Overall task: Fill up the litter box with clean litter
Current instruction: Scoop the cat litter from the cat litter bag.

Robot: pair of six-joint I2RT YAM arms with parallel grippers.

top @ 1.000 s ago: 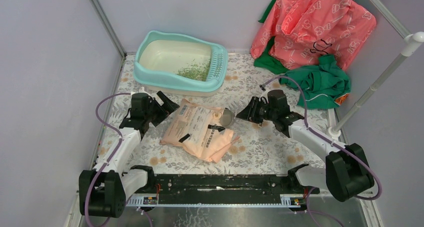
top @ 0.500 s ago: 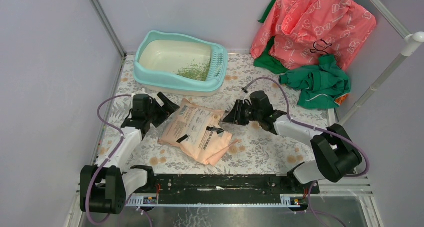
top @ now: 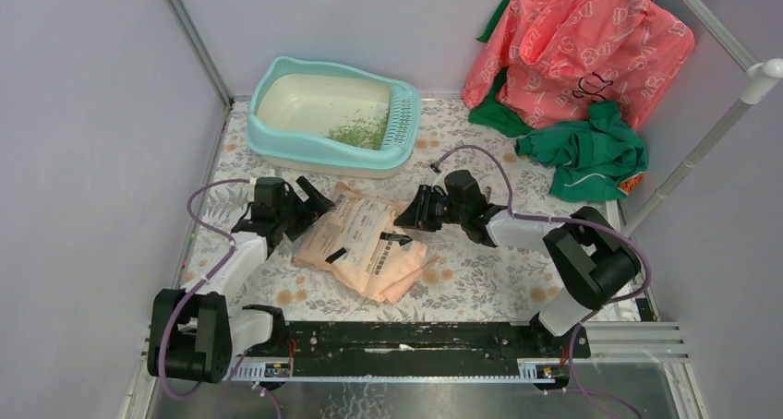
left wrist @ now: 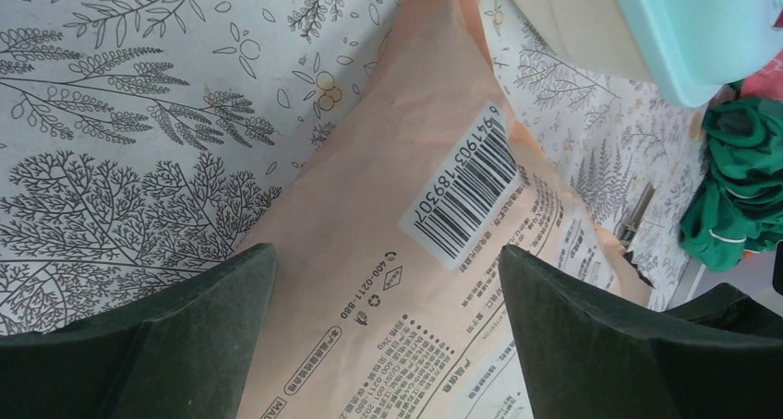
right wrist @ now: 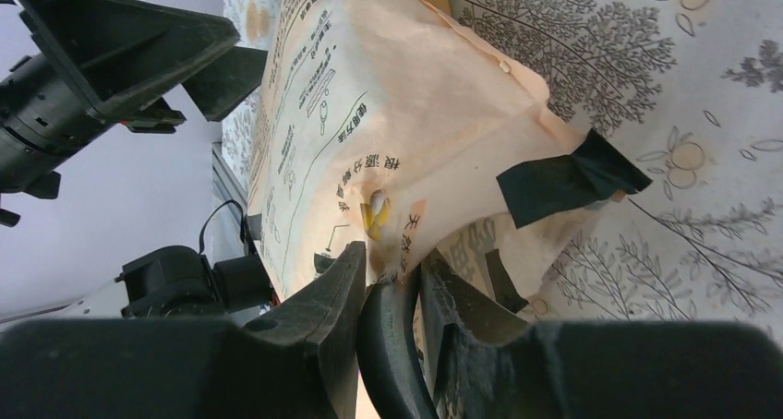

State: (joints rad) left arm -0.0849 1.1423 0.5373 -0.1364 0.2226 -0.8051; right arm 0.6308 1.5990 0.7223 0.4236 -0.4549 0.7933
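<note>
The light-teal litter box (top: 305, 149) stands at the back left, with a thin patch of green clean litter (top: 362, 128) near its grille end. A peach paper bag (top: 365, 244) lies flat mid-table. My left gripper (top: 314, 200) is open, its fingers straddling the bag's (left wrist: 434, 161) left end without touching it (left wrist: 386, 253). At the bag's right mouth, my right gripper (top: 411, 218) is shut on the dark grey scoop handle (right wrist: 388, 345), fingertips against the paper (right wrist: 392, 262). The scoop's bowl is hidden inside the bag (right wrist: 388, 114).
A pink printed cloth (top: 582, 50) and a green cloth (top: 591, 156) are heaped at the back right. A white pole (top: 702, 151) slants along the right side. Black tape (right wrist: 563, 179) sticks to the bag's mouth. Purple-grey walls close in left and back.
My right gripper has moved left to the bag, and the scoop's bowl has gone into the bag's mouth. The left gripper has moved down, closer over the bag.
</note>
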